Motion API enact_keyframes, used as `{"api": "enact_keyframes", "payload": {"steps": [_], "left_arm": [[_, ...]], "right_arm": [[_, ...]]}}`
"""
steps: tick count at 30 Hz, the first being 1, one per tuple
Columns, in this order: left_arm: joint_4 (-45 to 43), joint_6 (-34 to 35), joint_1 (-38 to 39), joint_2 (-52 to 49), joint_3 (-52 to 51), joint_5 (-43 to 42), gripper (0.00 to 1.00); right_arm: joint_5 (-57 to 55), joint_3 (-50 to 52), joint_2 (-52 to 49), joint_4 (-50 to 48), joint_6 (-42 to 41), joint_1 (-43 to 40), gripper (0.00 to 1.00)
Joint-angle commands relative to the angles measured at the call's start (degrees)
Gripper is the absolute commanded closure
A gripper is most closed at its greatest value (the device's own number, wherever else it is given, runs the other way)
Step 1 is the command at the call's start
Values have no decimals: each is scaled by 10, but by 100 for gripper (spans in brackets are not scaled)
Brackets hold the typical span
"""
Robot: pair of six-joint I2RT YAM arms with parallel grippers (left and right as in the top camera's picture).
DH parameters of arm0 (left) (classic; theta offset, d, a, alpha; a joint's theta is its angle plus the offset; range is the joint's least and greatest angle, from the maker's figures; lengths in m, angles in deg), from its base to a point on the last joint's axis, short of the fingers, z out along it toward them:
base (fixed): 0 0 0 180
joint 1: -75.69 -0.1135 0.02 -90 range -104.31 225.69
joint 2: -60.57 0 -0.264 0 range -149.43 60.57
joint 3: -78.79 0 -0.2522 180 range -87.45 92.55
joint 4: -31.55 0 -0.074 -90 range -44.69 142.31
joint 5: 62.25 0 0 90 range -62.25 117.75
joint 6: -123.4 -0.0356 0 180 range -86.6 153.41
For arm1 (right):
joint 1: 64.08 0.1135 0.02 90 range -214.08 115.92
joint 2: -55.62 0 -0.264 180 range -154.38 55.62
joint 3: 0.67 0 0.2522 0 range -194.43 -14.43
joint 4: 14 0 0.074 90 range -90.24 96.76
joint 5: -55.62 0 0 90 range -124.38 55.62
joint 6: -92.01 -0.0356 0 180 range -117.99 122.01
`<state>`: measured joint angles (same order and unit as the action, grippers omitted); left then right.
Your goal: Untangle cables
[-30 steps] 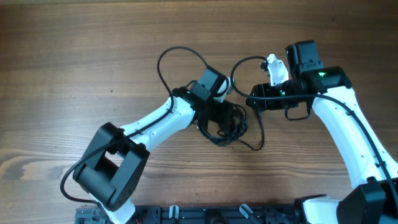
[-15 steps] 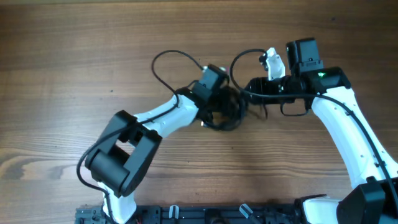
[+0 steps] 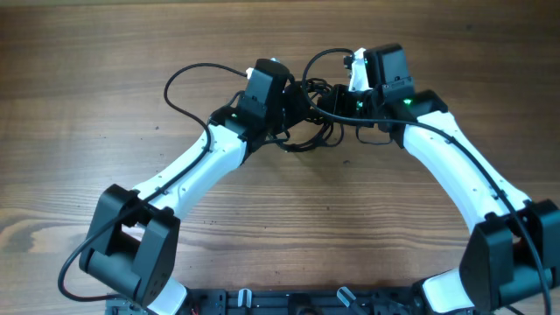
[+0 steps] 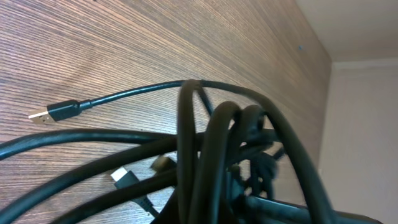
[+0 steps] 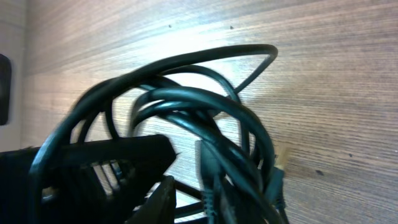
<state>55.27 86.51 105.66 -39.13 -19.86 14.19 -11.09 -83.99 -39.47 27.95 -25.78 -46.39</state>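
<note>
Overhead shows the tangled bundle of thin black cables [image 3: 311, 133] at the far centre of the brown wooden table [image 3: 105, 52], left gripper [image 3: 296, 105] and right gripper [image 3: 331, 99] both buried in it, whether clamped I cannot tell, so I judge slow opposite pulls safest.

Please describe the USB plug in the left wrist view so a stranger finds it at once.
Against the wooden table, left of the black cable tangle, one thin cable runs out alone. The USB plug ends it: black body, bright metal tip, clear of the bundle.
</note>
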Motion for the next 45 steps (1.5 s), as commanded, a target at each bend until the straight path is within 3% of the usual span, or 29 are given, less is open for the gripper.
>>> {"api": "enact_keyframes", "payload": {"steps": [1, 5, 8, 10, 11, 16, 20, 23, 26, 27, 29, 31, 35, 43, 45], "left_arm": [[-19, 5, -23, 32, 12, -97, 96], [-19, 5, -49, 53, 12, -158, 96], [-35, 6, -54, 56, 12, -164, 96], [-69, 5, -55, 56, 12, -164, 96], [-75, 6, -60, 56, 12, -141, 96], [-39, 5, -76, 56, 12, 49, 96], [-14, 0, -81, 56, 12, 119, 96], [-22, 1, -81, 56, 12, 119, 96], [-68, 2, -81, 60, 12, 67, 96], [-91, 9, -81, 63, 12, 26, 96], [-128, 94, -86, 72, 12, -57, 96], [-144, 234, -104, 73, 12, -123, 96], [-134, 415, -116, 72, 12, -154, 96], [-134, 439, -109, 72, 12, -203, 96], [-134, 439, -98, 72, 12, -212, 96]], "right_arm": [[-48, -1, -38, 4, -30, 1, 81], [-82, -1, -54, 3, -38, 1, 79], [-18, -1, -68, -3, -20, 2, 79], [35, -1, -73, -5, -4, 1, 87], [70, -1, -72, -5, 15, 1, 96], [182, -1, -24, -3, 68, -21, 96], [264, -1, 102, 20, 98, -31, 96], [260, -1, 155, 71, 115, -31, 96], [132, -1, 149, 130, 80, -31, 95], [95, -1, 142, 132, 64, -31, 87], [54, -1, 126, 123, 49, -31, 66], [78, -1, 106, 111, 72, -31, 65], [98, -1, 94, 75, 143, -31, 63], [139, -1, 70, -19, 125, -21, 58], [139, -1, 40, -51, 107, -10, 64]]}}
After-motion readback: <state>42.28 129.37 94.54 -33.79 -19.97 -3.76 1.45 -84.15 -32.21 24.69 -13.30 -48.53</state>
